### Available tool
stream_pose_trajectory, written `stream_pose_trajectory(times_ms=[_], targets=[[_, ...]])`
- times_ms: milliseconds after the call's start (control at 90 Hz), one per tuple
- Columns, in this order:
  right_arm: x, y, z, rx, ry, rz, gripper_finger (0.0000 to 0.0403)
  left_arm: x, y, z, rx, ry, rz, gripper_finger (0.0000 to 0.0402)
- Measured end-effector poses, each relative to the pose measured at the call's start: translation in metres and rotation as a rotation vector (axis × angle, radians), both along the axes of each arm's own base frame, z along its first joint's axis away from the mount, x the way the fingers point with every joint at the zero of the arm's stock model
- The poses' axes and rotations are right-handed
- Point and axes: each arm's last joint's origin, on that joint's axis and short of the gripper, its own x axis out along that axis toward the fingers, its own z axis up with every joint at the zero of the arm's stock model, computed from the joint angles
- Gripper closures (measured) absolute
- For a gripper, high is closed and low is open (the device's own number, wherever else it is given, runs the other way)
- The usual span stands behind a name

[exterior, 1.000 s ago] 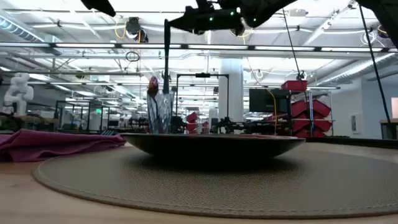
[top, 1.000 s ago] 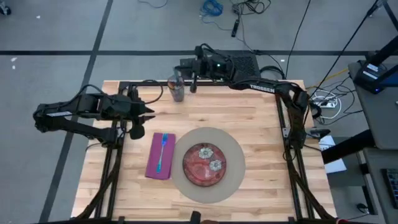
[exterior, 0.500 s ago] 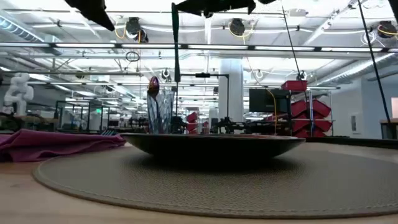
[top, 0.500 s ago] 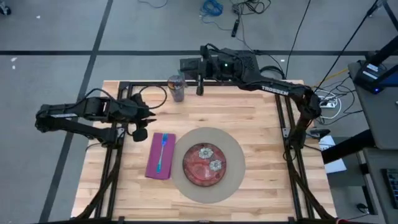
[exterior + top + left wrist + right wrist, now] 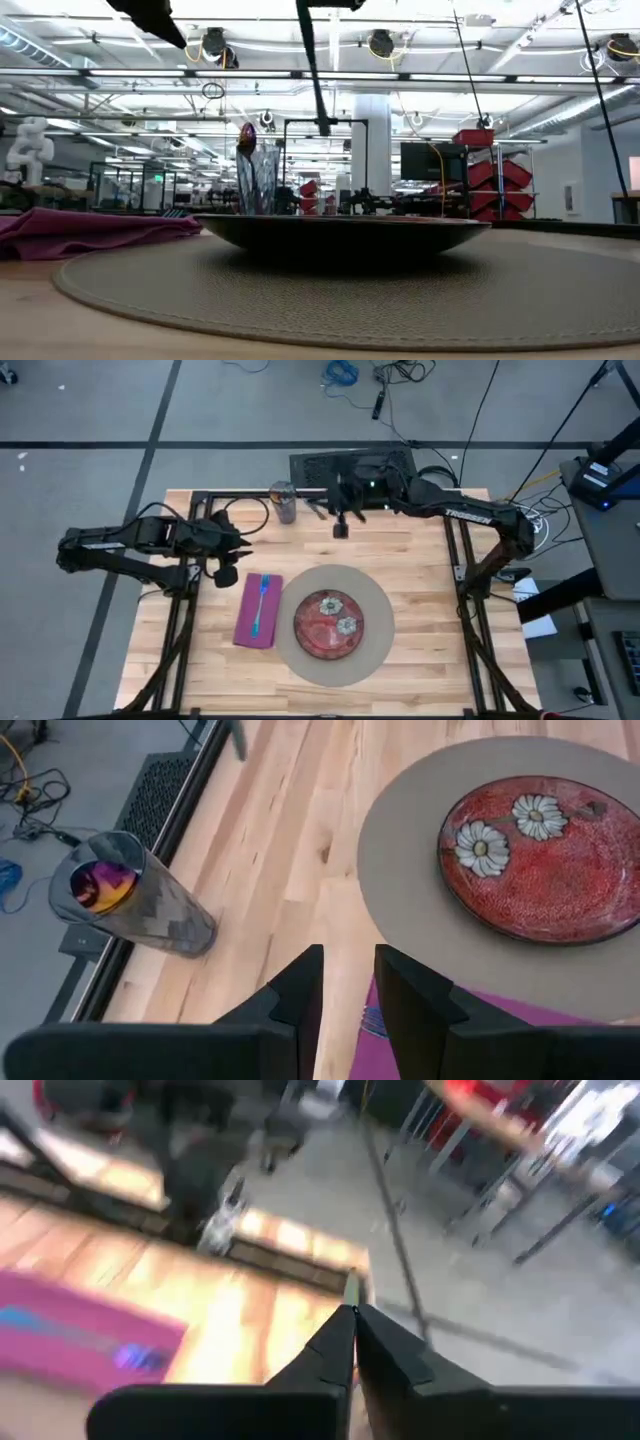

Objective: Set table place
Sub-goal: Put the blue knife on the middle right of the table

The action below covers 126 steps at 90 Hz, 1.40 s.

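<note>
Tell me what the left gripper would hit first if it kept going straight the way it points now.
Probably the round mat, then the red plate on it. The left gripper points across bare table towards them, with the glass off to one side. Its height above the table is unclear.

Plate (image 5: 328, 625) on round mat (image 5: 376, 603), napkin (image 5: 243, 622) just left bearing what looks like a fork (image 5: 259, 603), tumbler (image 5: 285, 503) behind

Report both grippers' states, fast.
Left gripper: open slightly, empty.
Right gripper: shut on a thin dark utensil.
</note>
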Motion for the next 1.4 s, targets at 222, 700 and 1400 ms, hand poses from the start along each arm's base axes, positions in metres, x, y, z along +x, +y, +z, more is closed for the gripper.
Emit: stream_pose_trajectory(times_ms=[222, 700, 1400], targets=[[-0.009, 0.028, -0.018, 0.117, 0.223, -0.006, 0.0403, 0.000, 0.000, 0.000, 0.001, 0.002, -0.001, 0.0321], [-0.029, 0.078, -0.037, 0.146, 0.511, -0.150, 0.0403, 0.000, 0.000, 0.000, 0.014, -0.001, -0.013, 0.0321], [-0.066, 0.096, -0.118, 0.435, 1.000, -0.366, 0.0399, 0.007, 0.000, -0.024, 0.000, 0.035, -0.012, 0.0321]])
